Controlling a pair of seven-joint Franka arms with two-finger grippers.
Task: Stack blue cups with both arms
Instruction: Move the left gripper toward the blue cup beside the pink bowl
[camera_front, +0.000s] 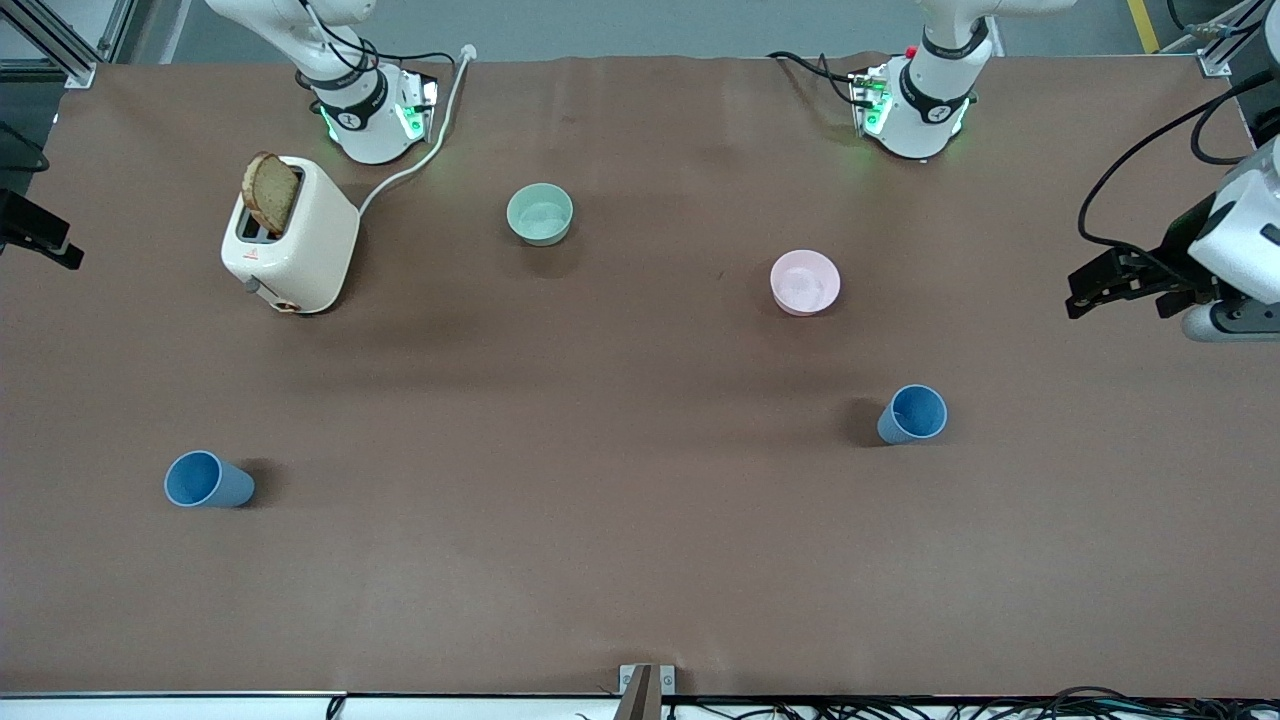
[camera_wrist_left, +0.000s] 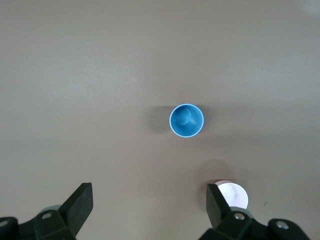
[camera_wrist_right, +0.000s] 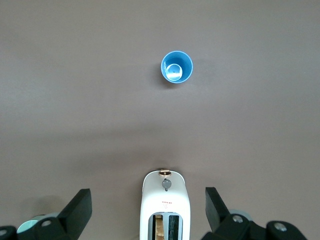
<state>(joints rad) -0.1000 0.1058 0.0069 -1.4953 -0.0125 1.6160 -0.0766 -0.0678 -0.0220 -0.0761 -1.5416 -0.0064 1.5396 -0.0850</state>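
Observation:
Two blue cups stand upright and far apart on the brown table. One cup (camera_front: 912, 414) (camera_wrist_left: 186, 121) is toward the left arm's end, nearer to the front camera than the pink bowl (camera_front: 805, 282). The other cup (camera_front: 208, 480) (camera_wrist_right: 176, 67) is toward the right arm's end, nearer to the front camera than the toaster (camera_front: 290, 235). My left gripper (camera_wrist_left: 149, 195) (camera_front: 1120, 292) hangs open and empty, high over the left arm's end of the table. My right gripper (camera_wrist_right: 147, 196) hangs open and empty, high over the toaster (camera_wrist_right: 165, 210).
A mint-green bowl (camera_front: 540, 213) sits near the right arm's base. The toaster holds a slice of bread (camera_front: 270, 192), and its white cord (camera_front: 420, 160) runs toward that base. The pink bowl (camera_wrist_left: 235, 195) shows beside one left finger.

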